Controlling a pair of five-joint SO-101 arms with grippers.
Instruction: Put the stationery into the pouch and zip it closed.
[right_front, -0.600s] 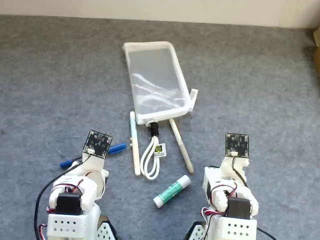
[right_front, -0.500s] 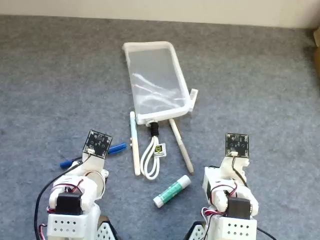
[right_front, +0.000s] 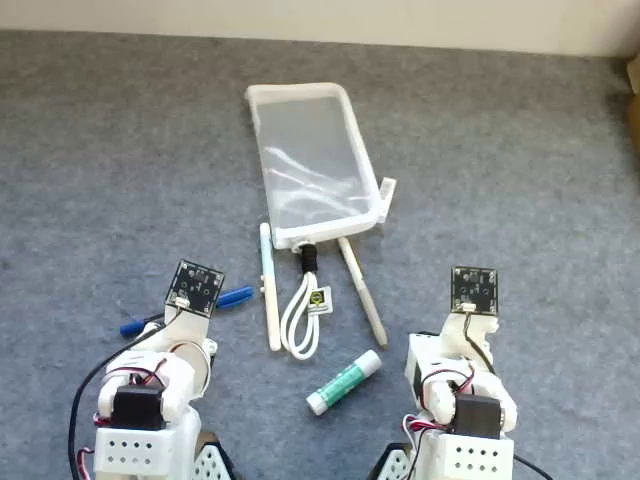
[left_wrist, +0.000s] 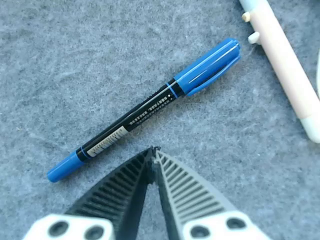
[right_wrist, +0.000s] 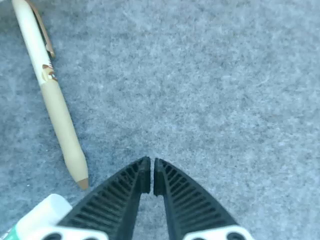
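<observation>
Grey desk (right_front: 520, 150), no movement since a moment ago: left hand (left_wrist: 152, 151) pressed together just short of marker (left_wrist: 150, 107), right hand (right_wrist: 148, 164) pressed together near pen (right_wrist: 55, 107), pouch (right_front: 310, 160) beyond, stationery all outside, task unstarted

Sitting folded side by side, with left arm (right_front: 150, 385) and right arm (right_front: 462, 400) well apart. Pressed together at the tips of left gripper (left_wrist: 152, 151); closed also at right gripper (right_wrist: 148, 170), both pointing downward.
</observation>
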